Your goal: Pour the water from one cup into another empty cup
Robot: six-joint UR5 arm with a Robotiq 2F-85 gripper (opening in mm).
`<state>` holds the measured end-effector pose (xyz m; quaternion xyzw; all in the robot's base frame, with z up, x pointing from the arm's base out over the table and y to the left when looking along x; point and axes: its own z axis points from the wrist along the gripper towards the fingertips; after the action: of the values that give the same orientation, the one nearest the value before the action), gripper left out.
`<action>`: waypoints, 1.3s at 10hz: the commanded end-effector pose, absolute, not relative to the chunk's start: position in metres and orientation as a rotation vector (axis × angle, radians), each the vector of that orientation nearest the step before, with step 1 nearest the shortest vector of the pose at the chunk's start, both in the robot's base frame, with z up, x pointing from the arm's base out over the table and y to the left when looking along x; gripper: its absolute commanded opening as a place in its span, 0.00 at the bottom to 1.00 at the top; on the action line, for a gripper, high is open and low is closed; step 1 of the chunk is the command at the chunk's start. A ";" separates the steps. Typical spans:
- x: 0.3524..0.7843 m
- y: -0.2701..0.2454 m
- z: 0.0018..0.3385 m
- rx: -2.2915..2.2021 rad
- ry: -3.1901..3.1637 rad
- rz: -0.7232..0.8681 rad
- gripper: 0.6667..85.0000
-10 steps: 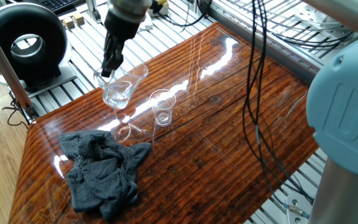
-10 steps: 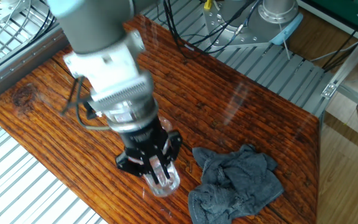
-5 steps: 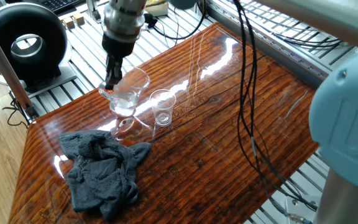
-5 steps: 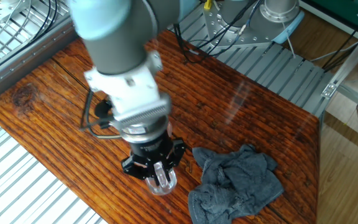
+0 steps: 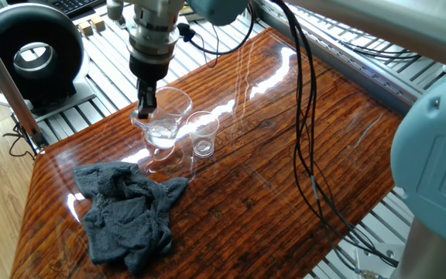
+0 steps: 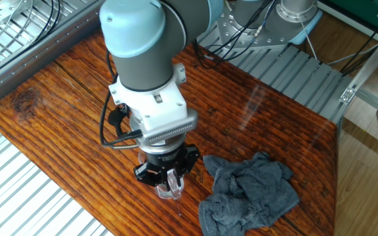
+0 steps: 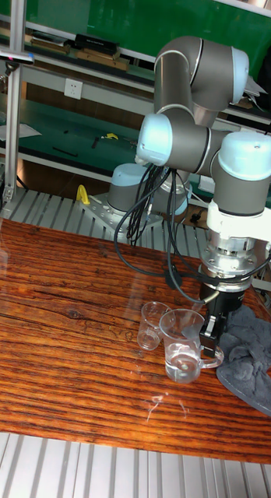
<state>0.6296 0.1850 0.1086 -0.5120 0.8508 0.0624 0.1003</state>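
Note:
The larger handled glass mug [image 5: 163,118] [image 7: 182,345] is held in the air close beside the small handleless tumbler [image 5: 202,133] [image 7: 153,324] on the wooden table [image 5: 285,155]. A shallow layer of water [image 7: 182,362] glints in the mug's bottom. My gripper [image 5: 145,105] [image 7: 209,334] comes down from above and is shut on the mug's handle side. From the other fixed view the arm covers most of the mug [image 6: 169,190] and hides the tumbler. The tumbler looks empty.
A crumpled grey cloth [image 5: 126,213] [image 6: 248,190] [image 7: 248,354] lies next to the mug, toward the table's front edge. A black round device [image 5: 29,50] stands off the table at the back left. Cables [image 5: 308,116] hang over the table's middle.
The gripper has carried the mug right toward the tumbler and lower, from a tilted, raised pose to nearly upright beside it. The tumbler and cloth have stayed put.

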 end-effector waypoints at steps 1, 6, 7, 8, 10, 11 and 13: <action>0.630 0.186 0.106 -1.512 2.513 0.181 0.00; 0.630 0.189 0.105 -1.509 2.510 0.193 0.00; 0.628 0.187 0.104 -1.513 2.521 0.194 0.00; 0.624 0.184 0.103 -1.524 2.537 0.186 0.00; 0.620 0.185 0.098 -1.543 2.541 0.207 0.01; 0.619 0.185 0.095 -1.561 2.534 0.216 0.03; 0.619 0.189 0.095 -1.572 2.522 0.237 0.08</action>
<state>0.6200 0.1857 0.0954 -0.5230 0.8457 0.0688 0.0807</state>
